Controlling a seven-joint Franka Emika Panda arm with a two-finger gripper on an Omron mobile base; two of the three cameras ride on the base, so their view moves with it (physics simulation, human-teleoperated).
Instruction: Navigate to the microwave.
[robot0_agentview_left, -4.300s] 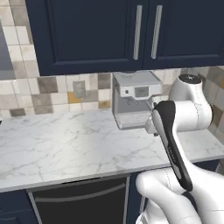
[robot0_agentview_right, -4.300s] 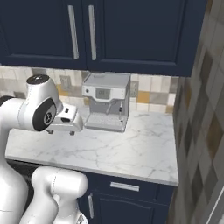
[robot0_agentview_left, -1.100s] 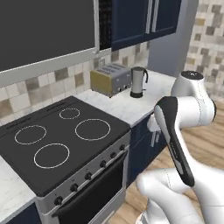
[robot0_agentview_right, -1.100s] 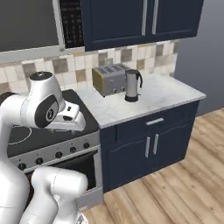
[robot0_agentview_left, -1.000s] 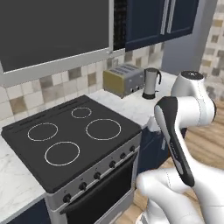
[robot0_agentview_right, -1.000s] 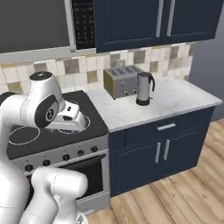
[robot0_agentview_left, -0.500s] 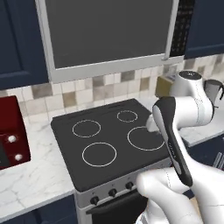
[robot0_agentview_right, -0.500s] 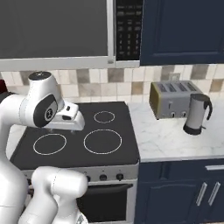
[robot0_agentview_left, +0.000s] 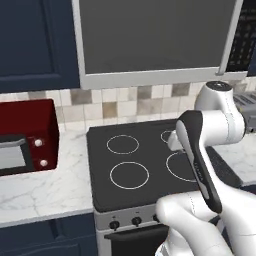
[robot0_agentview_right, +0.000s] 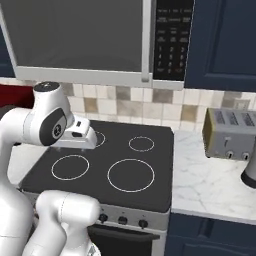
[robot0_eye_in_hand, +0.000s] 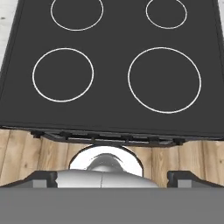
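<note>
Navigation seemed almost finished: the microwave hung directly above the stove. End effector stood open, empty. Next, only small centring was needed.

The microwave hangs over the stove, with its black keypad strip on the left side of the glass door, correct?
Not quite. The microwave does hang over the stove, but its black keypad strip is on the right side of the glass door, not the left. The right base view shows this plainly.
</note>
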